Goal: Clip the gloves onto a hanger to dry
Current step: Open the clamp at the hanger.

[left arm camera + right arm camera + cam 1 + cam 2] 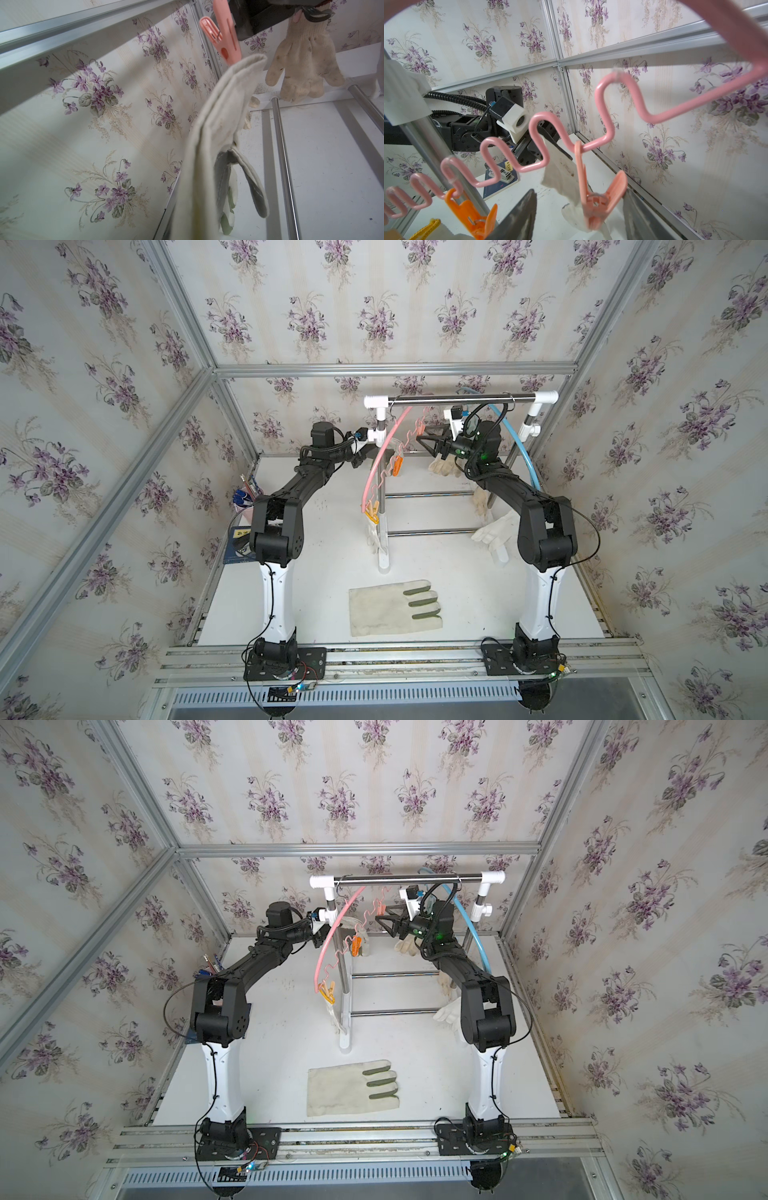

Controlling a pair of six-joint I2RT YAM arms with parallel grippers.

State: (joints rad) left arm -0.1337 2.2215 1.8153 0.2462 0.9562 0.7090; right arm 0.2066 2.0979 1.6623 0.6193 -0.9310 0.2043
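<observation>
**Fig.** Left gripper (548,146), clamped shut on an off-white canvas glove (218,116), holds it beside the pink wavy wire hanger (543,116) at 12 o'clock of the white table (316,572); right gripper (580,195) stands wide astride a pink plastic clothespin (225,37), seemingly unsqueezed.

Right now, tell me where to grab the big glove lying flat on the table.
Take the glove by its cuff, from above on the side of the left arm: it lies flat, the cuff's straight edge free, fingers toward the right arm.
</observation>
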